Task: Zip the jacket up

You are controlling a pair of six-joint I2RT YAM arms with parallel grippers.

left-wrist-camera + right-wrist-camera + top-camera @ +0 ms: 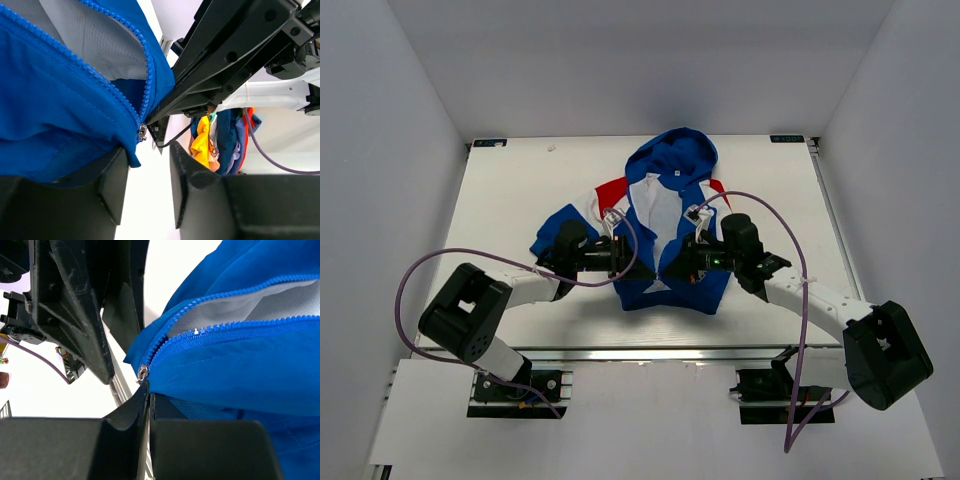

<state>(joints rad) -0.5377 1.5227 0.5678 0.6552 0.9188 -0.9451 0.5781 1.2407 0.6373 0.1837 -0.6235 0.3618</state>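
Observation:
The jacket [660,205] lies on its back on the white table [510,190], hood at the far side, front open with the white lining showing. Both grippers meet at its bottom hem. My right gripper [672,266] is shut [149,392], its tips pinched just under the metal zipper slider [143,372] at the bottom of the blue zipper teeth. My left gripper [628,258] is open [147,155]. The blue hem corner [131,152] drapes over its left finger [112,180]. The slider [142,132] sits just beyond its tips.
Purple cables loop from both arms over the table [450,262]. A heap of coloured clothes [220,135] shows beyond the table in the left wrist view. The metal rail of the table's near edge [650,352] runs just below the hem.

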